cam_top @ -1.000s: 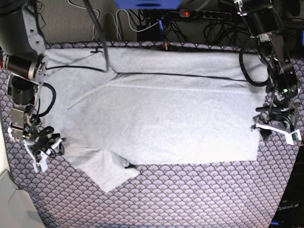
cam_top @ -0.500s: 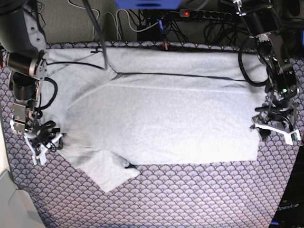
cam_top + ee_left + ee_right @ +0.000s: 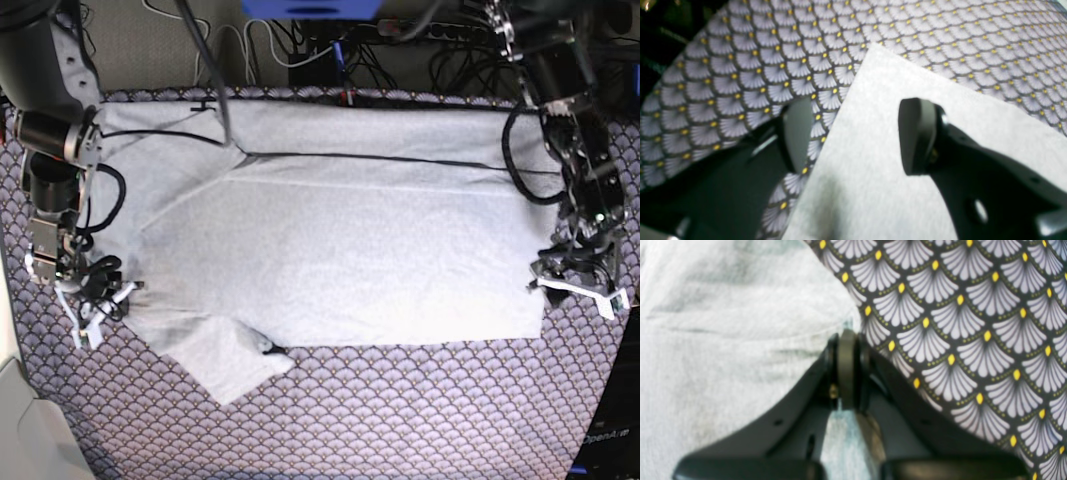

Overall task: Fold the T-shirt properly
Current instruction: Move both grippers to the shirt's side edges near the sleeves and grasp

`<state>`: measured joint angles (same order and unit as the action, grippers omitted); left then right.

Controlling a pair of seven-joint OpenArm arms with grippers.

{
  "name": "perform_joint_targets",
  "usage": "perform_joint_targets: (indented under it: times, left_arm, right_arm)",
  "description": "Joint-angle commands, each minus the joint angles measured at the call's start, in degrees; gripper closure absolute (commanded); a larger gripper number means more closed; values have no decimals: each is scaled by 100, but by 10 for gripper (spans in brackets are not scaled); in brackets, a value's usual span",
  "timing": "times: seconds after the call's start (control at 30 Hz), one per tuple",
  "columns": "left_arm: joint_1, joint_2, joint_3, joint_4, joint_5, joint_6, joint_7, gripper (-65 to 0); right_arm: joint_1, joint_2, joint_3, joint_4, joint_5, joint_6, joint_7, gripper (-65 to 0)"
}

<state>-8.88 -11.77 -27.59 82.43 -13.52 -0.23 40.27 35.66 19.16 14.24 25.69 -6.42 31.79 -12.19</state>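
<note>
Grip at the shirt's edges

Fabric at the shoulder edge is pinched between the closed jaws of the right gripper [image 3: 846, 370]. The left gripper [image 3: 853, 140] is held wide, hovering above the cloth near a hem corner. The T-shirt [image 3: 350, 240] is spread flat on the tablecloth [image 3: 400, 420]; soft, light cloth is best taken at edges.

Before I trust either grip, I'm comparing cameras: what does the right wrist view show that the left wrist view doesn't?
Only the right wrist view shows the right gripper shut on the T-shirt at its edge. Only the left wrist view shows the left gripper open, its fingers in the air above the shirt near a corner. Both show grey fabric on the scallop-patterned tablecloth.
</note>
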Motion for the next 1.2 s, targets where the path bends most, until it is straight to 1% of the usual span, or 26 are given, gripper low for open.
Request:
perform_joint_targets:
  times: [0.0, 0.17, 0.23, 0.33, 0.47, 0.67, 0.73, 0.83, 0.9, 0.97, 1.07, 1.17]
  left_arm:
    - [-224, -164, 3, -81, -24, -8, -181, -399]
    - [-672, -181, 12, -1048, -6, -8, -1016, -400]
    - [-857, -181, 12, -1452, 38, -8, -1210, -400]
    - [-1041, -164, 12, -1892, 380, -8, -1508, -401]
    - [-1164, -146, 12, -2261, 741, -8, -2001, -402]
    - [-1428, -164, 21, -2964, 794, -8, -2502, -402]
    - [-1542, -164, 30, -3193, 794, -8, -2651, -402]
    - [-1718, -199, 390, -3668, 794, -8, -2977, -402]
    - [-1859, -331, 707, -4019, 794, -8, -3240, -402]
    - [-1991, -375, 900, -4318, 767, -8, -3363, -402]
    - [-2140, -375, 891, -4670, 767, -8, -3416, -402]
    - [-2184, -383, 909, -4793, 785, -8, -3443, -402]
  right_arm:
    - [157, 67, 5, 64, 22, -1, 27, 0]
    - [157, 93, 22, 81, 31, 25, 19, 0]
    - [157, 111, 31, 81, 39, 43, 27, 0]
    - [157, 172, 40, 90, 39, 210, 10, 0]
    - [157, 181, 40, 90, 39, 228, 1, 0]
    - [157, 137, 40, 90, 39, 228, 1, 0]
    - [157, 67, 22, 90, 39, 228, -8, 0]
    - [157, 31, 13, 90, 22, 228, -8, 0]
    - [157, 23, 13, 90, 22, 228, -8, 0]
    - [157, 23, 13, 90, 22, 228, -8, 0]
    - [157, 40, 5, 90, 22, 228, -8, 0]
    - [148, 49, 5, 90, 22, 228, -8, 0]
